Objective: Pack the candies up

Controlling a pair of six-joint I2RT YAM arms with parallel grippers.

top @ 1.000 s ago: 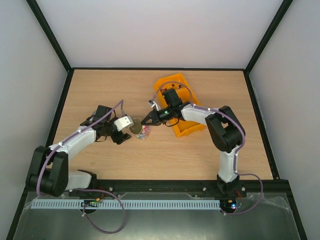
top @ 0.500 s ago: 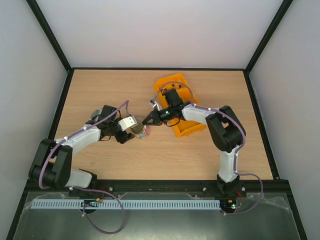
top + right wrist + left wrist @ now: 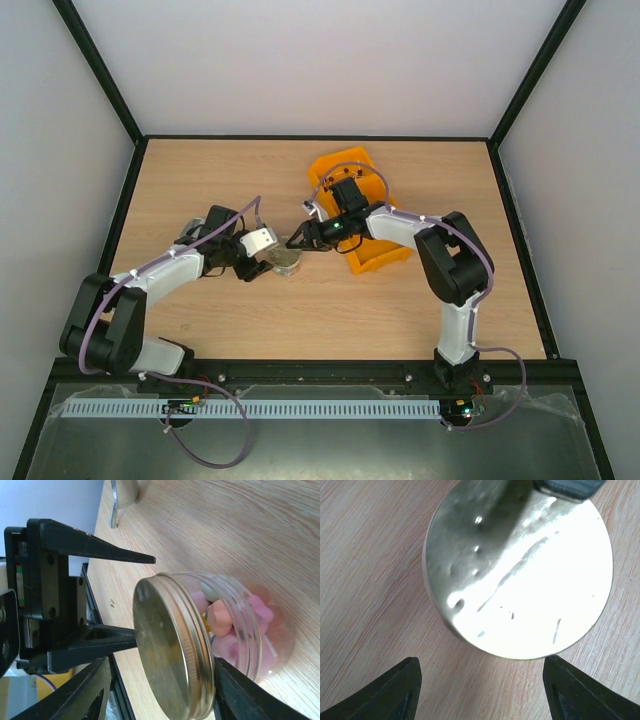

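Note:
The candies (image 3: 220, 625), pink, peach and pale lumps, fill a clear jar (image 3: 260, 630) standing on the table. A round gold lid (image 3: 160, 640) lies on the jar's mouth and hides the candies from above (image 3: 284, 258). My right gripper (image 3: 162, 690) is open, its jaws on either side of the lid; one finger (image 3: 235, 690) is at the rim, the other stands apart. My left gripper (image 3: 480, 680) is open and empty, just short of the lid (image 3: 520, 570). Its fingers (image 3: 100, 547) point at the jar from the other side.
An orange bin (image 3: 368, 255) stands right of the jar, under my right arm. A silver metal scoop (image 3: 122, 495) lies on the wood beyond the jar. The table's black near edge (image 3: 95, 630) runs behind my left gripper.
The gold lid was beside the jar's mouth and now covers it, hiding the pink candies from above. My left gripper has moved right, closer to the jar. My right gripper has barely moved.

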